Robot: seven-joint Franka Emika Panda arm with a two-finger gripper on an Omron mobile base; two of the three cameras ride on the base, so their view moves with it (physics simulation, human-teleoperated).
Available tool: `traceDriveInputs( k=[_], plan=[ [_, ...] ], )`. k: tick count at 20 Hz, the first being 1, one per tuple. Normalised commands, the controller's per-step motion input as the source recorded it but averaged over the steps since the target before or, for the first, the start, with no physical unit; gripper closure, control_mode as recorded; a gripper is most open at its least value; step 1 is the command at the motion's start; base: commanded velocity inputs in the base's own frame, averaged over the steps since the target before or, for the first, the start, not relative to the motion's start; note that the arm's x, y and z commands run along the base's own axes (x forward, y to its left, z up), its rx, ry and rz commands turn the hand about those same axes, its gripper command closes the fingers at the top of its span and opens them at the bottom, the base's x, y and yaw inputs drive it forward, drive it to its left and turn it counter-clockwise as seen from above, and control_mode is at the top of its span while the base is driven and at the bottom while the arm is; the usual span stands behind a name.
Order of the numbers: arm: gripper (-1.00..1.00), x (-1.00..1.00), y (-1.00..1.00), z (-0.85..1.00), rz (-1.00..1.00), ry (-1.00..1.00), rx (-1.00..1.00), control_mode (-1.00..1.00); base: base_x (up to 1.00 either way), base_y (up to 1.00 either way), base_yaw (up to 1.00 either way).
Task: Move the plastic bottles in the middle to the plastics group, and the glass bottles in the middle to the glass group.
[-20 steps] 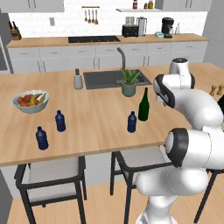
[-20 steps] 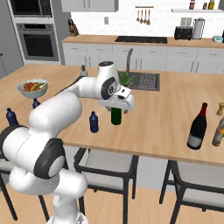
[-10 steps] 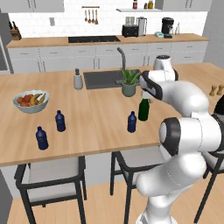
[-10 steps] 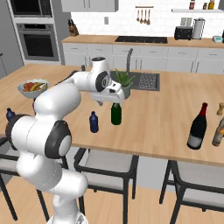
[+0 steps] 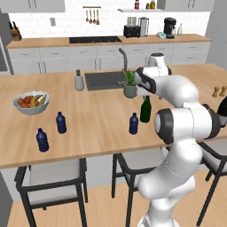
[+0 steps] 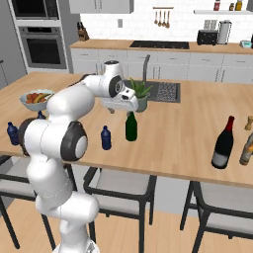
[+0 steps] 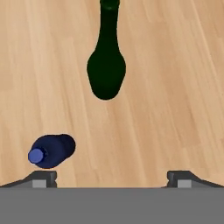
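Below | glossy slim-necked green bottle (image 7: 106, 65) | stubby blue capped bottle (image 7: 51, 151) | woodgrain counter (image 7: 175, 87)

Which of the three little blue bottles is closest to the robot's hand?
The blue bottle standing alone beside the green bottle, under the open gripper. The other two stand near the fruit bowl.

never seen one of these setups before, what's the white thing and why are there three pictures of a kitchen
The white thing is a robot arm on a driving base, in a simulated kitchen. Two pictures come from cameras on the base, behind the arm to its left and right. The third comes from a camera on its hand, looking down. Its end effector hangs open above the wooden island counter, holding nothing. Below it stand a tall green bottle and a small blue bottle. To the arm's left are two more blue bottles and a fruit bowl; to its right stands a near-black wine bottle.
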Motion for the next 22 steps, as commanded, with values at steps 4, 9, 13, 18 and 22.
traceDriveInputs(
  k=[4,9,13,18,22],
  plan=[
    [-1.00,0.30,0.00,-0.03,0.00,0.00,0.18,-1.00,0.00,0.00,0.00],
    [-1.00,0.20,0.00,-0.02,0.00,-0.02,0.07,-1.00,0.00,0.00,0.00],
    [-1.00,0.08,-0.02,-0.01,0.00,-0.07,-0.04,-1.00,0.00,0.00,0.00],
    [-1.00,0.24,0.00,-0.06,0.00,-0.04,-0.07,-1.00,0.00,0.00,0.00],
    [-1.00,0.33,-0.01,-0.08,0.00,-0.04,-0.01,-1.00,0.00,0.00,0.00]
  ],
)
